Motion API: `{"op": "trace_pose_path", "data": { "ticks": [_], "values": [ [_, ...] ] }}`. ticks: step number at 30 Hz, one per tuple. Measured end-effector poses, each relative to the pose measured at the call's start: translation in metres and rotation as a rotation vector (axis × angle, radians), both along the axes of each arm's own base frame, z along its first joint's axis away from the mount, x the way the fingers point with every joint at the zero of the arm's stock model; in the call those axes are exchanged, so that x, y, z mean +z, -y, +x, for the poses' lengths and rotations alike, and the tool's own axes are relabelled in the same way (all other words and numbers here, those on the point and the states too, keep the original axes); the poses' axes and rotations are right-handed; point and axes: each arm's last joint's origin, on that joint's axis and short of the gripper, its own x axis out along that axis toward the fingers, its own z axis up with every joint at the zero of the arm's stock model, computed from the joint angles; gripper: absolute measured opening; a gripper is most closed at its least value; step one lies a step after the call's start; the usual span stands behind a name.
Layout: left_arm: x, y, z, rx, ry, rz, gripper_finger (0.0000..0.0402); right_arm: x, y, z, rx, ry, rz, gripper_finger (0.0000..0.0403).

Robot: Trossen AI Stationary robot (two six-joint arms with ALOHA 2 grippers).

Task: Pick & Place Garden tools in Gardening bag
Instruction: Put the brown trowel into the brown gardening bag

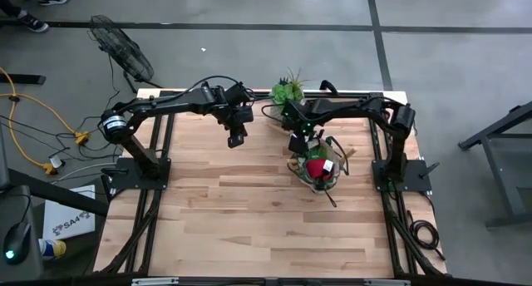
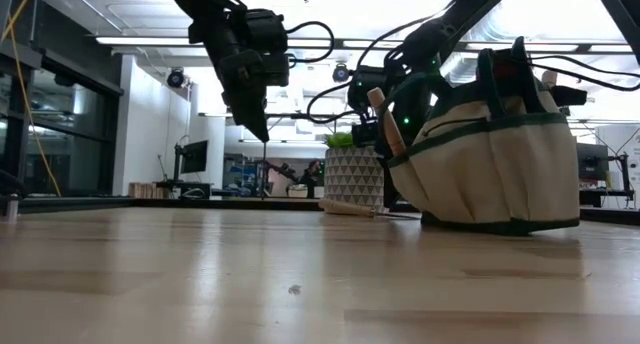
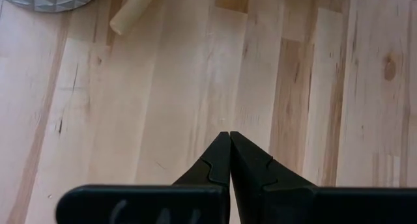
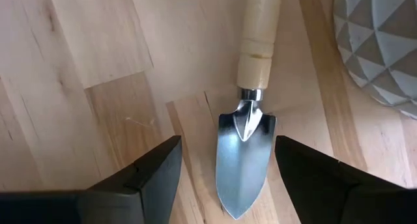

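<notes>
The right gripper [image 4: 225, 178] stands partly open above the table, its two dark fingers [image 4: 153, 172] apart on either side of a trowel [image 4: 246, 152] and not touching it. The trowel lies flat on the wooden table [image 1: 249, 211], shiny metal blade toward the gripper and pale wooden handle pointing away, just beside the white patterned pot [image 4: 381, 42]. In the high view this gripper [image 1: 299, 142] hangs at the far side of the table, between the green succulent [image 1: 288, 91] and the gardening bag [image 1: 317, 171].

The gardening bag sits right of centre, upright, with a red piece [image 1: 316, 168] and other tool handles showing in its mouth. From table height the bag [image 2: 495, 169] is khaki with dark green trim, and a wooden handle [image 2: 388, 124] sticks up from a pocket on its left side. The pot [image 2: 354, 177] stands just left of it, farther back, with the trowel's handle [image 2: 348, 209] lying on the table in front.

The left gripper [image 3: 229, 140] is fully closed, fingertips pressed together and holding nothing, hovering above bare wood near the far middle of the table [image 1: 237, 139], left of the succulent.
</notes>
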Motion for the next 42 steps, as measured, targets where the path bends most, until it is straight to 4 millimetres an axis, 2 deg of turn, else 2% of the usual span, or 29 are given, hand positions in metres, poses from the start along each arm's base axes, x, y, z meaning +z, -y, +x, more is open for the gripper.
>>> {"op": "trace_pose_path", "data": {
  "ticks": [10,15,30,36,42],
  "values": [
    [0.000,0.000,0.000,-0.002,0.002,-0.004,0.0000,0.000,0.000,-0.001,-0.018,-0.018,-0.014,0.0238],
    [0.000,0.000,0.000,-0.002,0.000,-0.005,0.0000,0.001,-0.001,-0.002,-0.079,0.005,0.046,0.0238],
    [0.000,0.000,-0.001,-0.001,-0.005,-0.008,0.0000,0.042,-0.006,-0.010,-0.197,0.143,0.093,0.0238],
    [0.000,0.000,-0.001,-0.001,-0.005,-0.007,0.0000,0.046,-0.006,-0.009,-0.389,0.177,0.156,0.0238],
    [0.000,0.000,-0.001,-0.001,-0.005,-0.007,0.0000,0.040,-0.005,-0.001,-0.642,0.231,0.235,0.0238]
  ]
}}
